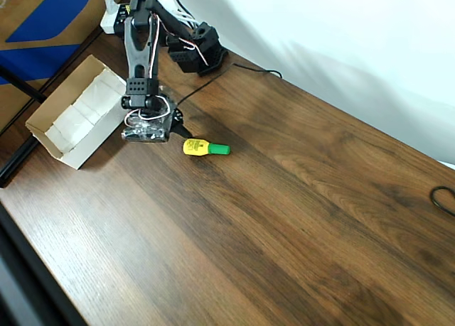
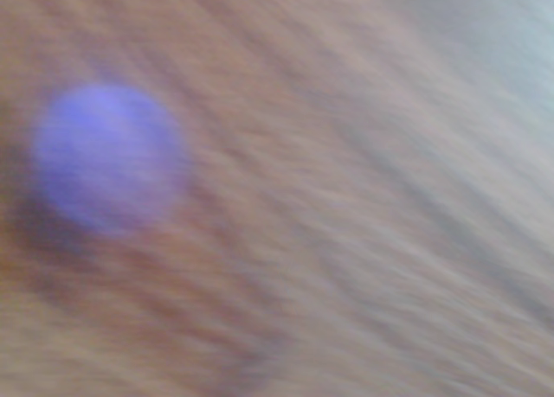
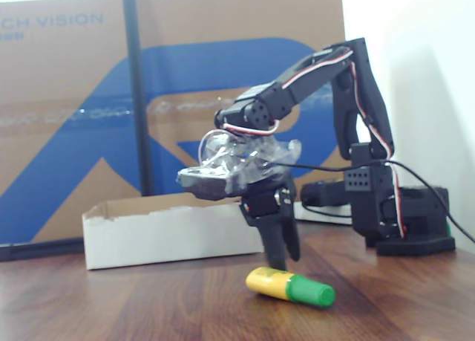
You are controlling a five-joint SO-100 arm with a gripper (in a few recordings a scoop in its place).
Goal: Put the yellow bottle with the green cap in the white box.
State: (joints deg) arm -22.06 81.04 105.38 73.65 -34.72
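**K:** Yellow bottle with the green cap (image 3: 289, 285) sits closest to the fixed camera, on its side on the bench (image 1: 298, 198), cap pointing right in that view. Small print on the yellow body, cap straight-sided.

**M:** Fingers?

**K:** Gripper (image 3: 280, 255) is pointed down, dark fingers (image 3: 273, 241) just behind the bottle, tips near the bench. Can't tell if they touch it. Holding nothing. Gap between them: part open, though they overlap in the fixed view.

**M:** Overhead?

**K:** Gripper (image 1: 179, 123) just up-left of the bottle (image 1: 205, 148), not around it. Wrist view is blurred wood grain with a blue blob, no use.

**M:** Box?

**K:** White box (image 1: 75, 120) is left of the arm overhead, open top, well apart from the bottle. Blue-and-brown cardboard (image 3: 82, 118) stands behind it.
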